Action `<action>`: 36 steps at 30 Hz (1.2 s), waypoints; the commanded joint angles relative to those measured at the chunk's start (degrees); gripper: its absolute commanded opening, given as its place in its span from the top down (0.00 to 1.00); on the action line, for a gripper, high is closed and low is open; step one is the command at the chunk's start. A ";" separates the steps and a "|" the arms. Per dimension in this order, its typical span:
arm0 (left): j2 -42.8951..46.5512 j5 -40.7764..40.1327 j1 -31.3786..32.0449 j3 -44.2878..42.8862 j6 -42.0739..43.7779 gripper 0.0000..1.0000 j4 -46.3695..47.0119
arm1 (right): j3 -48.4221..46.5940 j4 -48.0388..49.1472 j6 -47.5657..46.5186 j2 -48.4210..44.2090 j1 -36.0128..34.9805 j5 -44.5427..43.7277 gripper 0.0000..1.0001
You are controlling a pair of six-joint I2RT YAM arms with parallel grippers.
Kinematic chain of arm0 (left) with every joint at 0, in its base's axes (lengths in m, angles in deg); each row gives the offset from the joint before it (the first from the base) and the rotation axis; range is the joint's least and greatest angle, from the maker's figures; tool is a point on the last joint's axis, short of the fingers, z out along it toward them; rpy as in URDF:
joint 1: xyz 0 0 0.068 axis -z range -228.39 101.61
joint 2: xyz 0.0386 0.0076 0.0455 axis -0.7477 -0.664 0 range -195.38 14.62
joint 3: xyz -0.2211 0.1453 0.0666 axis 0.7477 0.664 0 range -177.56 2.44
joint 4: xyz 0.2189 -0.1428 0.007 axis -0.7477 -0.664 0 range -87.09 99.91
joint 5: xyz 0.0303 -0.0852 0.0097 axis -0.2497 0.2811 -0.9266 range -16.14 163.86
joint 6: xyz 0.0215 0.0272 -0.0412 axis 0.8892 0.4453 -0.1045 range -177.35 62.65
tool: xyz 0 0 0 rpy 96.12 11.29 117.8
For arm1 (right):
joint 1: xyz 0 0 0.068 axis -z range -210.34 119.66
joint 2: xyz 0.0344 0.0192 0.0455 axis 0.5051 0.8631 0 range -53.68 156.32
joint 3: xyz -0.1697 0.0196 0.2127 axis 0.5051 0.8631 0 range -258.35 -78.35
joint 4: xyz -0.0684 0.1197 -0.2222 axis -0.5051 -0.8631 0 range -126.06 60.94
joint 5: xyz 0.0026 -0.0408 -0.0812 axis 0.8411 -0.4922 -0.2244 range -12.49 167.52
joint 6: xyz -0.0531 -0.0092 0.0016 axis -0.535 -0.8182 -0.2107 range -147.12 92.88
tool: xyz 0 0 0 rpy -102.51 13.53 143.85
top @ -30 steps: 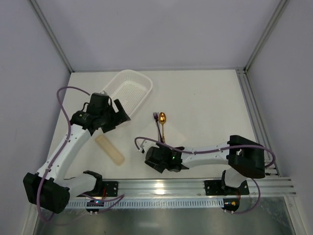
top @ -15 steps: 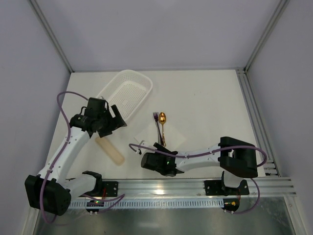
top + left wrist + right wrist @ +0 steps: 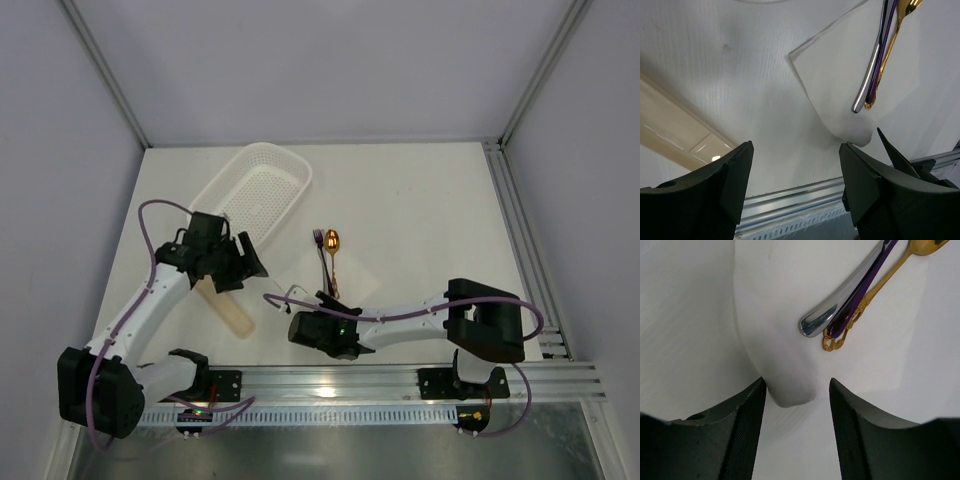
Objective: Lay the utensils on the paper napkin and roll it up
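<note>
Lying side by side on the paper napkin (image 3: 785, 335), the grey-silver spoon (image 3: 819, 318), the dark purple fork (image 3: 838, 326) and the gold spoon (image 3: 871, 296) point their handle ends toward the right gripper (image 3: 796, 386), just ahead of its fingertips and slightly to its right. The napkin's near corner, rounded and a little raised off the table (image 3: 685, 315), sits in the gap between this gripper's two fingers (image 3: 747, 410). The fingers stand moderately apart and clamp nothing, and whether either pad touches the paper cannot be told. The left gripper (image 3: 796, 156) hangs above bare table with its fingers spread wide and nothing between them. The napkin and cutlery lie ahead of it and to its right, and a beige slab (image 3: 670, 135) lies at its left. From above, a white perforated basket (image 3: 262, 180) sits beyond this gripper.
</note>
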 commanded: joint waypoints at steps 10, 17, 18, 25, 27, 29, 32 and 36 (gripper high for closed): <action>1.72 0.02 7.45 3.68 -3.34 0.33 6.19 | -0.97 4.66 -1.40 -4.17 1.37 -2.37 0.48; 1.02 -2.35 14.65 5.18 -6.24 0.39 9.01 | 1.22 8.08 -1.93 -7.69 4.27 2.19 0.48; 0.67 -2.45 15.36 5.27 -6.50 0.40 9.27 | 1.49 8.69 -2.11 -7.95 5.06 3.33 0.48; -1.88 -0.69 18.17 7.37 -8.88 0.48 13.92 | 5.00 12.21 -0.35 -9.18 8.13 7.90 0.48; -2.76 -0.25 18.70 7.73 -9.49 0.49 15.60 | 6.94 13.26 0.26 -11.11 9.10 10.63 0.49; -4.34 -0.34 19.31 7.73 -9.67 0.50 16.47 | 9.13 15.11 0.35 -13.21 10.85 13.78 0.49; -6.36 -0.43 19.93 7.03 -9.93 0.50 17.01 | 11.68 17.83 0.18 -15.42 13.05 19.66 0.52; -8.12 -0.60 20.55 6.41 -10.20 0.50 18.50 | 13.53 21.87 -0.26 -16.48 14.90 24.42 0.55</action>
